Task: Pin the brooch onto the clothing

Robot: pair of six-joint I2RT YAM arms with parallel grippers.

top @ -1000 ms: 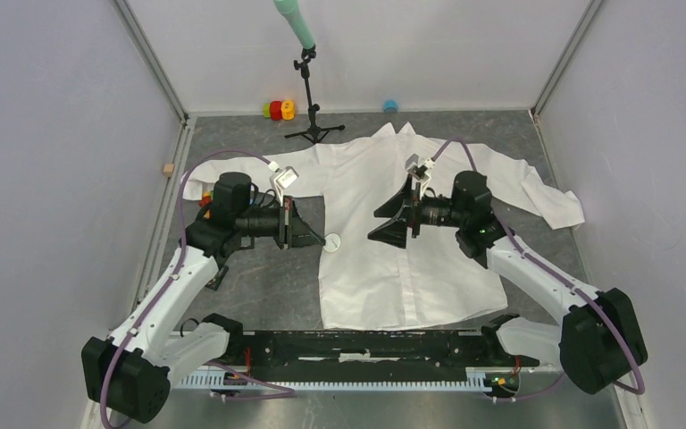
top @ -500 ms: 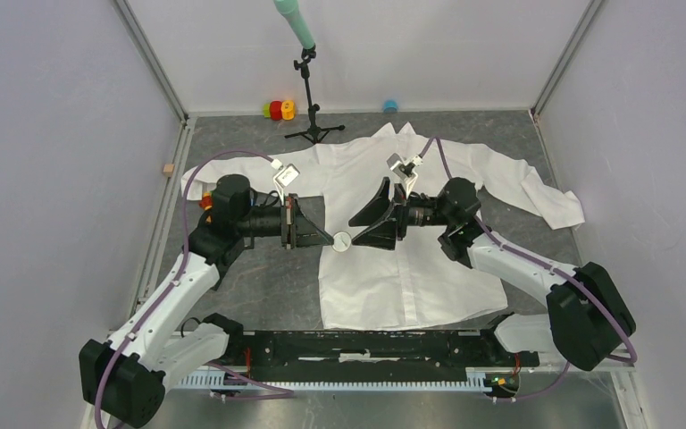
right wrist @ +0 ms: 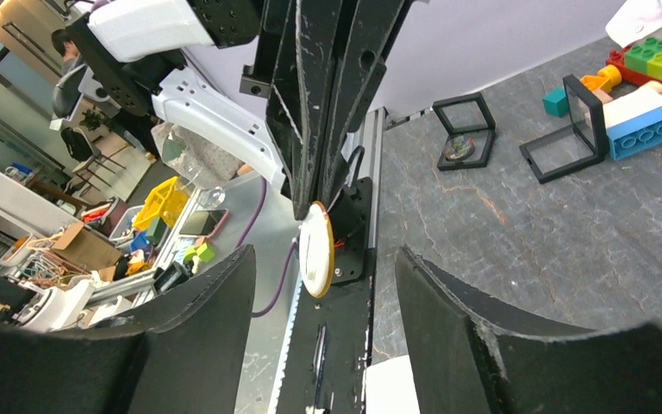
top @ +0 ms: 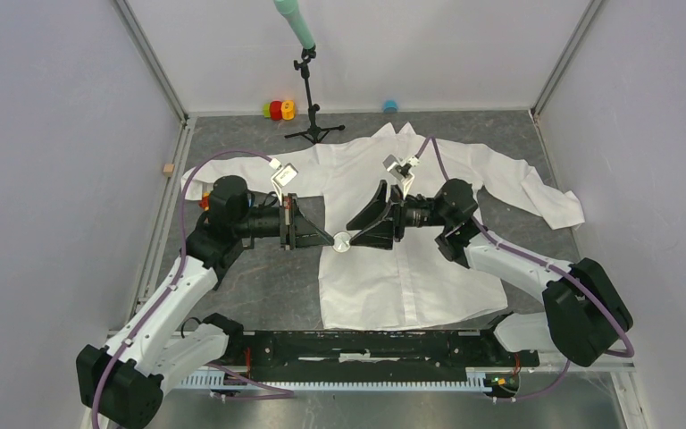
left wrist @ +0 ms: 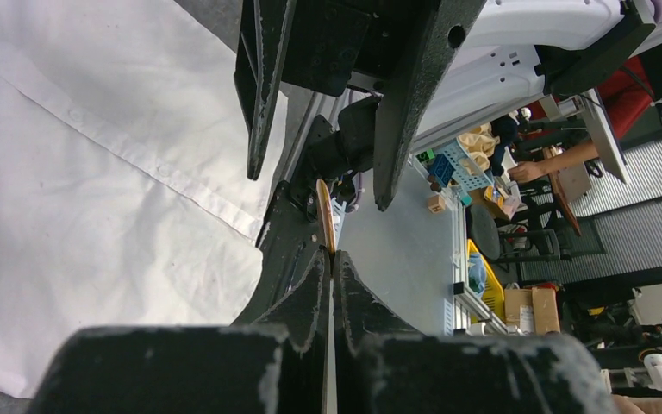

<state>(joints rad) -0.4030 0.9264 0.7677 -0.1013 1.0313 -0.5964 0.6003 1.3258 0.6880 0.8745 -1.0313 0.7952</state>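
White thin fabric: the shirt (top: 411, 268) lies flat on the grey counter (top: 259, 286), collar far, hem near, sleeves spread left and right. The right cuff lies crumpled at the right side.

Brooch (top: 342, 239): a small disc with a pale face and an orange-gold rim. It sits between the two arms, over the shirt's left edge just below the left sleeve. It does not touch the fabric.

Left arm (top: 232, 219) reaches in from the left, level and well above the counter. Left jaws are pinched narrow on the brooch. The left wrist view shows the disc (left wrist: 325, 226) edge-on, its lower part gripped at the very tips and its upper part standing free.

Right arm (top: 451, 210) reaches in from the right, facing the left one tip to tip. Right jaws are spread wide, holding nothing. The right wrist view has the brooch (right wrist: 317, 250) in the gap between them, clear of both sides, pale face toward the camera and orange rim along its right edge.

Elsewhere:
- A black tripod stand (top: 313, 132) with a green top stands at the far edge, just left of the collar.
- Red and yellow toy blocks (top: 278, 109) sit left of it, against the far wall.
- A small blue object (top: 390, 105) sits to the right of the stand.
- In the right wrist view, coloured bricks (right wrist: 651, 99) and two small black frames (right wrist: 465, 118) lie on the counter.
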